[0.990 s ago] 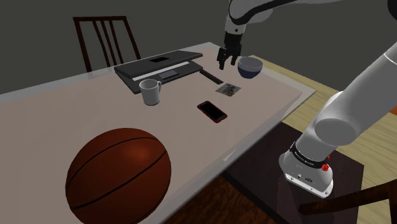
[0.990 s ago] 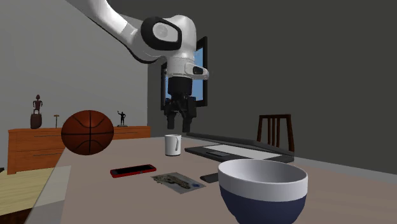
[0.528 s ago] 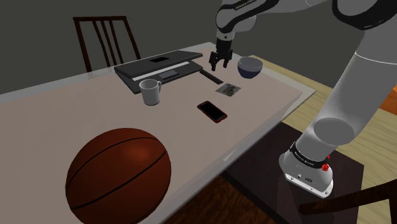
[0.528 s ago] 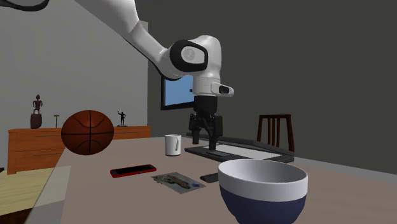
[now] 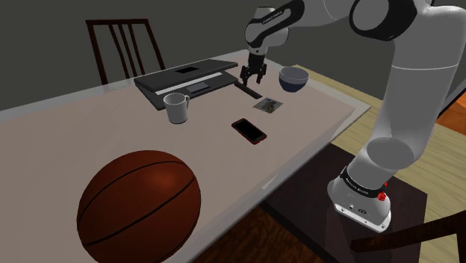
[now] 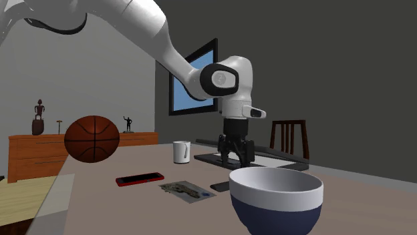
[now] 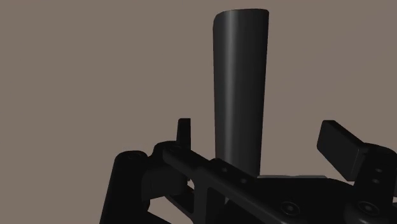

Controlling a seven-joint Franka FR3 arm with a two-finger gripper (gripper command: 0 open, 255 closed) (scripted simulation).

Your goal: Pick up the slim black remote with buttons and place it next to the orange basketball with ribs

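gripper (image 5: pixel 250 77) is hanging just above the table (image 5: pixel 75 127), pointing straight down. in the wrist view its fingers (image 7: pixel 184 130) are standing apart and gripping nothing. they are straddling the remote (image 7: pixel 238 83) without touching it

remote is lying flat on the table, a slim black strip running lengthwise away between the fingers and sitting nearer one finger than the other. buttons cannot be made out

in the shoulder view the remote is lying between the dark laptop (image 5: pixel 187 81) on its left and the blue-and-white bowl (image 5: pixel 293 78) on its right. a small picture card (image 5: pixel 269 105) is lying just beside its near end

a red phone (image 5: pixel 249 131) is lying nearer the camera, apart from the card. a pale mug (image 5: pixel 177 108) is standing upright in front of the laptop

basketball (image 5: pixel 139 207) is sitting at the shoulder view's lower left, dark orange with black ribs, well apart from the remote and the gripper

a dark wooden chair (image 5: pixel 125 45) is standing behind the table's far side
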